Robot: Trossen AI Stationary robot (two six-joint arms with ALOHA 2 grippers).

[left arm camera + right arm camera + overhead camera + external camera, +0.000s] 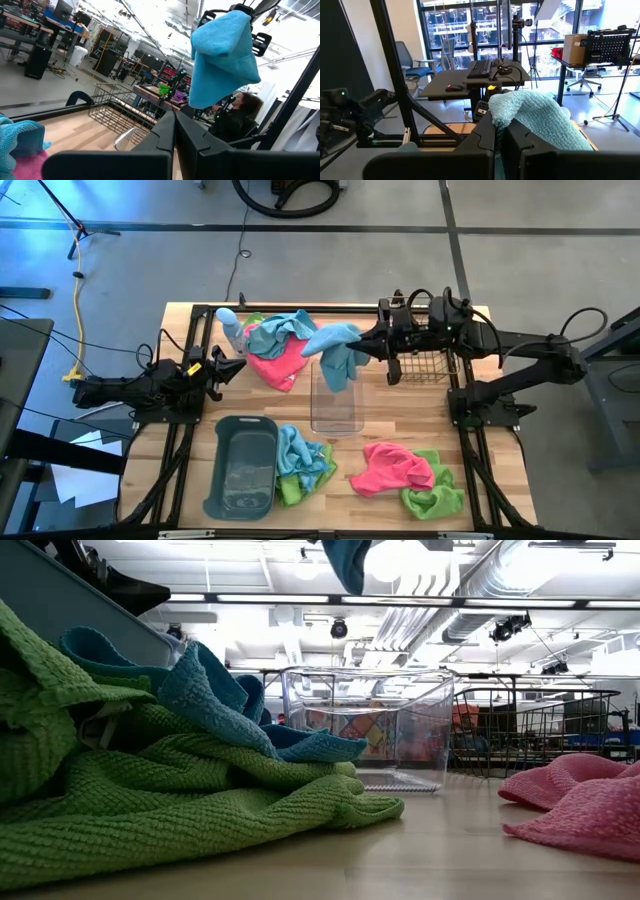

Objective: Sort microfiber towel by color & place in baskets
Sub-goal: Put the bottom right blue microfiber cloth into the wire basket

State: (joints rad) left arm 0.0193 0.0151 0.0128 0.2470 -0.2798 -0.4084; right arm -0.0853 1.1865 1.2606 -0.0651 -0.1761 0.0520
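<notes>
The sorting looks barely begun: all three baskets appear empty, and only one towel is in the air. Taking the clear bin (334, 402) as landmark, the wooden table (500, 470) spreads under it, pale and smooth. The grey tub (241, 466), an oblong of dark plastic with rounded corners, lies to the bin's left and nearer the front edge; the wire basket (424, 360), open metal mesh, stands to its right toward the back. The right gripper (366, 346) hangs high above the bin's back end, closed on a blue towel (338, 352) that droops in soft folds over the opening. Behind and left of the bin a heap of blue and pink cloths (277, 348) lies beside a pale bottle (229, 326). In front of it sit two more heaps: blue over green (301, 463) beside the tub, and pink with green (408, 476) to the right, all fuzzy and nubby. The left gripper (222, 369) waits well left of the bin, fingers parted and holding nothing.
</notes>
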